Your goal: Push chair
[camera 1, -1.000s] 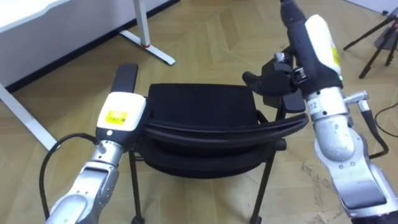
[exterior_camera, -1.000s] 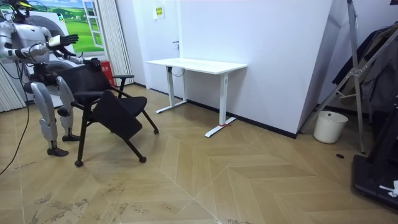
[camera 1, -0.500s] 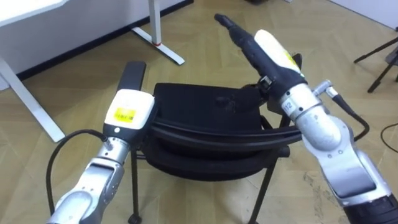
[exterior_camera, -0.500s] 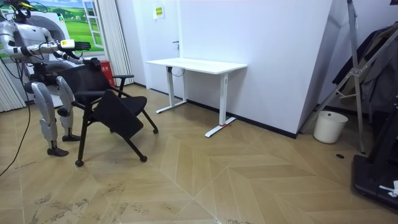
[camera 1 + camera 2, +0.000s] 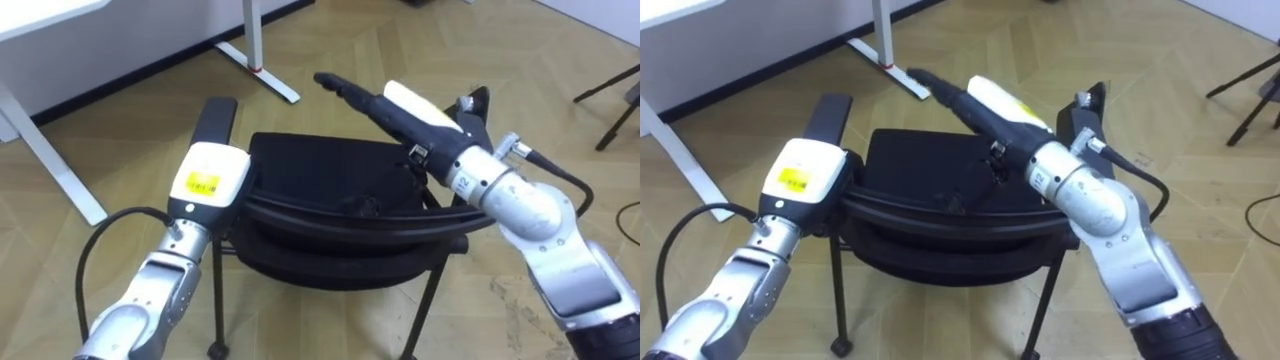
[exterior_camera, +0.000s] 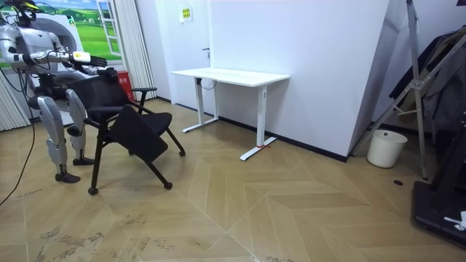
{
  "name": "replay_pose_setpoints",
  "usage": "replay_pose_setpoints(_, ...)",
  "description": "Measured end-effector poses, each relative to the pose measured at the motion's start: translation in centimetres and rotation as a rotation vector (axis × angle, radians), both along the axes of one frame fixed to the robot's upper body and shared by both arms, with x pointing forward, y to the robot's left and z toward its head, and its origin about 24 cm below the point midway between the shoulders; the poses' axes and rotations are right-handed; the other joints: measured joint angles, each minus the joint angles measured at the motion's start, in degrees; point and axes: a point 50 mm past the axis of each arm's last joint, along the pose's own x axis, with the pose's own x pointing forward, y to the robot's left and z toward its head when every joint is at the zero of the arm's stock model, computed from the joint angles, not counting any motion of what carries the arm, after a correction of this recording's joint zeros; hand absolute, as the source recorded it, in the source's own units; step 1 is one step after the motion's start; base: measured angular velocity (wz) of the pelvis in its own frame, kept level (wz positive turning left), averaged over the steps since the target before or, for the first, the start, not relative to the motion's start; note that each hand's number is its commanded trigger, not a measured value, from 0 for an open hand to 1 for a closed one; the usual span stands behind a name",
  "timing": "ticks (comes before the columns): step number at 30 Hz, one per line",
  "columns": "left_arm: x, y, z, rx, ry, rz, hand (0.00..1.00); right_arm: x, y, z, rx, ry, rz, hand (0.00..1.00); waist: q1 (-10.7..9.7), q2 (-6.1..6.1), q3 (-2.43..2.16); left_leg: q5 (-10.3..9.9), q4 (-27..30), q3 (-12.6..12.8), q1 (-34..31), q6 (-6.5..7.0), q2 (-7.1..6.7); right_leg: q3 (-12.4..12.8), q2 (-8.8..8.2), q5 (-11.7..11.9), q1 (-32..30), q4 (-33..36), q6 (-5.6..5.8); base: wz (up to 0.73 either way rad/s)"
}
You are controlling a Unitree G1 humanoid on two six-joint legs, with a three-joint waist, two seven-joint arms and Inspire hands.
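Observation:
I stand right behind a black chair (image 5: pixel 340 215) with armrests; in the room view the chair (image 6: pixel 124 120) sits on the wood floor at the room view's left. My left hand (image 5: pixel 205 175) rests on the left end of the curved backrest, and its fingers are hidden behind the rail. My right hand (image 5: pixel 400 105) is open. It reaches flat over the seat (image 5: pixel 310 160) from the right, straight fingers pointing forward and left, not touching anything. The left hand (image 5: pixel 800 170) and right hand (image 5: pixel 990 105) show the same way in the right eye view.
A white desk (image 6: pixel 229 75) on white legs (image 5: pixel 255 45) stands ahead and to my left, against the white wall. A white bin (image 6: pixel 386 148) and dark stands (image 6: pixel 419 87) are far off at the room view's right. Open wood floor (image 6: pixel 255 204) lies beyond the chair.
My right hand has swung from beside the right armrest, down and left over the seat, fingers straightened. The left hand has stayed on the backrest. The camera shifted a little.

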Motion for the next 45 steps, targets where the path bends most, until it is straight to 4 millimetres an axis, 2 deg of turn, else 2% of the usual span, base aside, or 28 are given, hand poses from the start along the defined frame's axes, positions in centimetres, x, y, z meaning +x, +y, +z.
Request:
replay_pose_setpoints(15,-0.1,0.6,0.0,-0.002,0.0,0.028,1.0,-0.7,-0.9,-0.3,-0.148,0.062,0.054,0.0,-1.18,-0.09,-0.09,0.02,-0.2,0.56,0.97,-0.04,0.01,0.45,0.08,0.01,0.63,-0.06,-0.01,-0.01)
replay_pose_setpoints(21,-0.3,0.7,-0.1,0.0,0.007,0.037,1.0,-1.8,-1.2,-1.8,-0.194,0.143,0.077,0.0,-1.6,-0.09,-0.09,0.02,-0.23,0.6,1.24,-0.04,-0.01,0.82,0.08,0.01,1.1,-0.1,-0.01,0.0)
replay_pose_setpoints(30,-0.3,1.3,-0.2,0.003,0.025,0.057,1.0,-2.2,-0.7,-1.3,-0.209,0.146,0.128,0.0,-2.44,-0.04,-0.13,0.02,-0.25,0.82,1.95,-0.03,-0.02,1.04,0.12,0.02,1.35,-0.04,-0.03,-0.01)
replay_pose_setpoints(35,-0.5,1.3,-0.5,-0.003,0.036,0.06,1.0,-3.3,-1.4,-3.1,-0.251,0.208,0.096,0.0,-2.32,0.73,-0.35,0.02,-0.29,0.8,1.99,-0.03,-0.02,1.42,0.12,0.02,1.31,-0.07,-0.02,0.0)
replay_pose_setpoints(38,-0.6,1.3,-0.5,-0.017,0.043,0.071,1.0,-3.8,-1.9,-4.2,-0.301,0.244,0.059,0.0,-2.31,1.37,-0.25,0.02,-0.37,1.1,1.83,-0.03,-0.03,1.86,0.23,0.02,1.07,-0.04,-0.02,-0.06)
replay_pose_setpoints(45,-0.7,1.0,-0.7,-0.015,0.045,0.072,1.0,-4.0,-1.8,-4.8,-0.331,0.208,0.007,0.0,-2.29,1.65,-0.47,0.02,-0.35,1.81,1.39,-0.03,-0.04,1.86,0.24,0.06,0.64,0.05,-0.08,-0.02)
